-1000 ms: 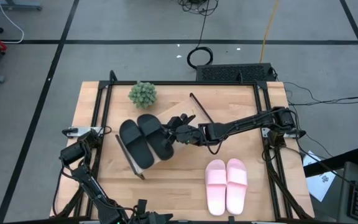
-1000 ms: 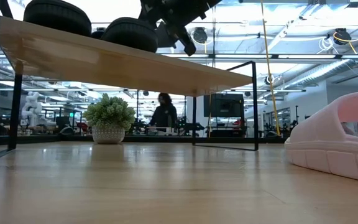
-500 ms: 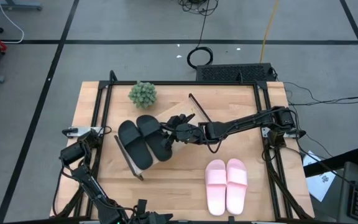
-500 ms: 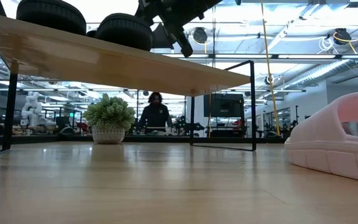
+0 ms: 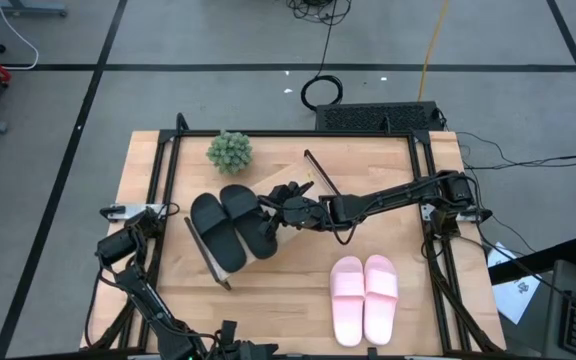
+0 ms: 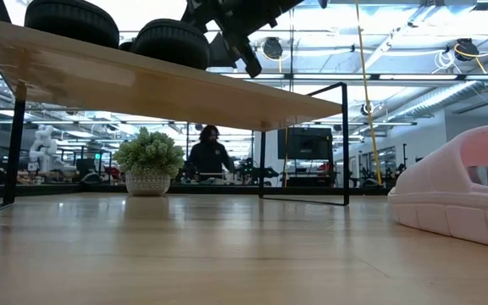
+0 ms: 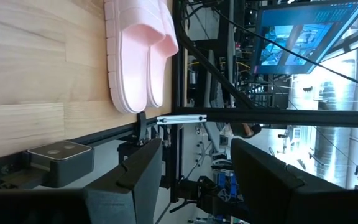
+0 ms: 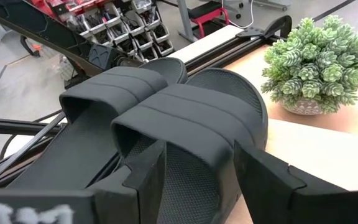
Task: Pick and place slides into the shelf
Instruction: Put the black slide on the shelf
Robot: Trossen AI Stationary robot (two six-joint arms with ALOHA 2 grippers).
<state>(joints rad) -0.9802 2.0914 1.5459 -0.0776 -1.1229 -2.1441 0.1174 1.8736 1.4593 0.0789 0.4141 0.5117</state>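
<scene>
A: From above, what did we have?

B: We had the black slides (image 5: pixel 233 224) lying side by side on the shelf (image 5: pixel 230 268), left of the table's middle, long axes running near to far. The right gripper (image 5: pixel 284 212) reached across from the right and sat just beside the right-hand black slide, at its right edge. The pink slides (image 5: pixel 364 297) lay on the tabletop near the front right, well apart from it. The left arm (image 5: pixel 128 245) waited folded at the near left.

A: And the low view?

B: There we saw the shelf board overhead with the black slides (image 6: pixel 117 25) on top and the right gripper (image 6: pixel 235 34) above them. One pink slide (image 6: pixel 464 195) filled the right edge.

A: The left wrist view?

B: We saw its fingers (image 7: pixel 135 177) spread with nothing between them, and the pink pair (image 7: pixel 138 53) across the table.

A: The right wrist view?

B: Its fingers (image 8: pixel 145 171) stood apart, empty, with a black slide (image 8: pixel 185 137) straight ahead and the plant (image 8: pixel 319 65) beyond.

A: So what next?

B: We judged the black pair placed. The pink pair remained, lying toward the near side from the right gripper, and the left gripper was the nearer one.
</scene>
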